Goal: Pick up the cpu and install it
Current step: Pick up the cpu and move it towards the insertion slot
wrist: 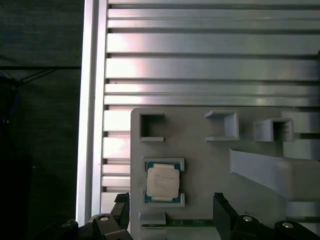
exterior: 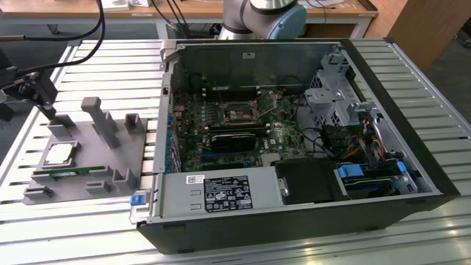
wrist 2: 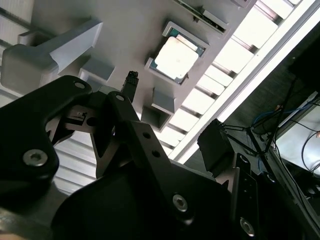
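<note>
The cpu (wrist: 162, 182) is being carried in a recess of the grey holder tray (wrist: 210, 150), which is lying on the slatted surface (wrist: 200, 70). The fingers (wrist: 223, 212) are being held wide apart near the cpu, gripping nothing.

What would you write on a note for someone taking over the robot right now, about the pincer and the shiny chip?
Pincer: open, holding nothing, hovering above the grey tray, close to the chip.
Chip: lying flat in its slot on the tray. The tray sits on the slatted table, to the exterior view's left of the open computer case.
Done: nothing picked up yet.
Left: the chip is not yet grabbed and not yet in the computer case.
</note>
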